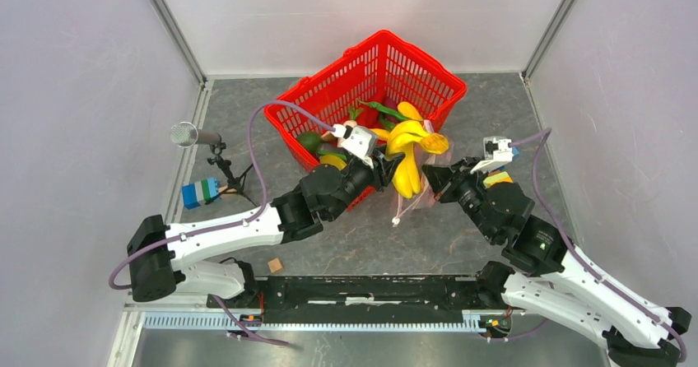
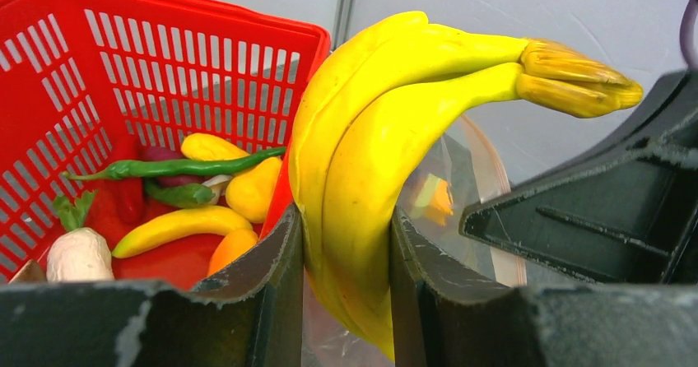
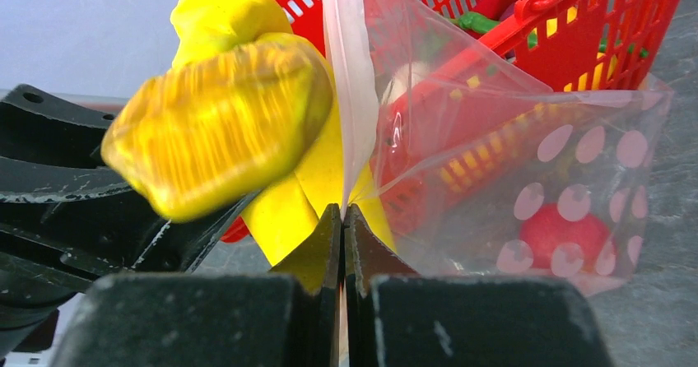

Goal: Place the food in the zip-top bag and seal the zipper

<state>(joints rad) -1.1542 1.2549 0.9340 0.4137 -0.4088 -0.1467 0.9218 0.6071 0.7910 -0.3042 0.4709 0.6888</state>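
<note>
My left gripper (image 1: 387, 172) is shut on a yellow toy banana bunch (image 1: 407, 149), seen close in the left wrist view (image 2: 370, 178), and holds it at the mouth of the clear dotted zip-top bag (image 1: 428, 182). My right gripper (image 1: 440, 178) is shut on the bag's pale zipper strip (image 3: 350, 79) and holds the bag (image 3: 527, 178) upright. A red food piece (image 3: 560, 231) lies inside the bag. The banana's stem end (image 3: 222, 128) is next to the strip. More food (image 2: 177, 169) lies in the red basket.
The red mesh basket (image 1: 387, 75) stands behind the bag, turned at an angle. A microphone on a small stand (image 1: 197, 137), coloured bricks (image 1: 200, 192) and a wooden cube (image 1: 275, 265) are at the left.
</note>
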